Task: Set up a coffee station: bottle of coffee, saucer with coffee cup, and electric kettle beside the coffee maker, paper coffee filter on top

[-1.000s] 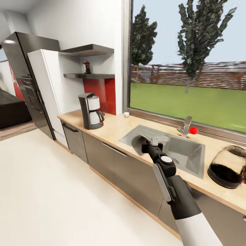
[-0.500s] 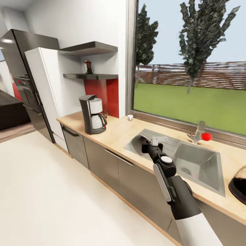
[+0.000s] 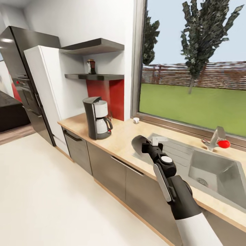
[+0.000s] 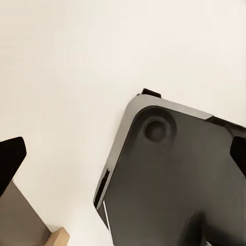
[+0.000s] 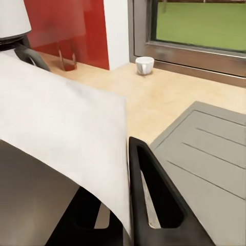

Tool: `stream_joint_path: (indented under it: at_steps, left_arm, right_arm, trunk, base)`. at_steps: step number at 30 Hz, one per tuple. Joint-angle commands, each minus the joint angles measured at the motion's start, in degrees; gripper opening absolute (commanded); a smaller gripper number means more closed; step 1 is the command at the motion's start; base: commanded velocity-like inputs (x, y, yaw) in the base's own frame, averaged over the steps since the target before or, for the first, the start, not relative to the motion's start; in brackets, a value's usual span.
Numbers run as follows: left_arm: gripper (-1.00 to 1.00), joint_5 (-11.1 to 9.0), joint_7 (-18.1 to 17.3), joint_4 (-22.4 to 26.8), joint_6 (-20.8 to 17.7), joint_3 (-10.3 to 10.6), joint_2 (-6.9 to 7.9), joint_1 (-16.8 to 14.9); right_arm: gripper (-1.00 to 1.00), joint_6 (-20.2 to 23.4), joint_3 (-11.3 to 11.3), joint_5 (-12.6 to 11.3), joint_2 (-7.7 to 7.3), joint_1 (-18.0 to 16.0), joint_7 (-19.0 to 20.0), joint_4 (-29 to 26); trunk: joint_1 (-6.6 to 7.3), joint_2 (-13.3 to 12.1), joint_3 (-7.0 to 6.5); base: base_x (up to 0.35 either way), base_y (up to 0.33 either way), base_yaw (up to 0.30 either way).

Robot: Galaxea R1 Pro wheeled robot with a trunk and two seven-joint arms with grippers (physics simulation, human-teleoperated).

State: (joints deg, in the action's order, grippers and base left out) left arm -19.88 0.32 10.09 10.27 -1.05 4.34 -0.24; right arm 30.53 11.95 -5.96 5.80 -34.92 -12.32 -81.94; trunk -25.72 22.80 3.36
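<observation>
Between the right gripper's (image 3: 152,140) clamped jaws, a thin, curved, grey-white paper coffee filter (image 5: 61,143) fans out.

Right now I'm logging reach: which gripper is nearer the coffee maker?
Right. The right gripper, holding the paper coffee filter, hangs over the countertop beside the coffee maker; the left gripper points at the floor.

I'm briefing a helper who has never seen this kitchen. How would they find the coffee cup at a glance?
Start at the big window above the wooden countertop. Follow its lower frame to the corner beside the red wall panel, right of the coffee maker. The coffee cup stands alone there on the bare countertop: small, white and round, far lower than the dark coffee maker.
</observation>
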Motion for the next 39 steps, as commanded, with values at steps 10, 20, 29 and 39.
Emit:
stream_joint_path:
  at_steps: [10, 20, 29, 39]
  left_arm:
    - [1.00, 0.01, 0.03, 0.02, 0.10, -0.09, -0.04, -0.02]
    - [1.00, 0.01, 0.03, 0.02, 0.10, -0.09, -0.03, 0.00]
    - [1.00, 0.01, 0.03, 0.02, 0.10, -0.09, 0.03, -0.01]
    - [1.00, 0.01, 0.03, 0.02, 0.10, -0.09, -0.03, 0.00]
  right_arm:
    - [-1.00, 0.14, 0.09, -0.81, 0.00, -0.08, -0.60, -0.15]
    - [-1.00, 0.14, 0.09, -0.81, 0.00, -0.06, -0.60, -0.22]
    - [-1.00, 0.14, 0.09, -0.81, 0.00, -0.09, -0.60, -0.09]
    - [-1.00, 0.14, 0.09, -0.81, 0.02, -0.09, -0.60, 0.02]
  trunk:
    - [-0.07, 0.12, 0.12]
    - [-0.07, 0.12, 0.12]
    - [-0.07, 0.12, 0.12]
    - [-0.07, 0.12, 0.12]
  base:
    - [0.294, 0.222, 0.000]
    - [0.294, 0.222, 0.000]
    - [0.293, 0.222, -0.034]
    - [0.261, 0.248, -0.240]
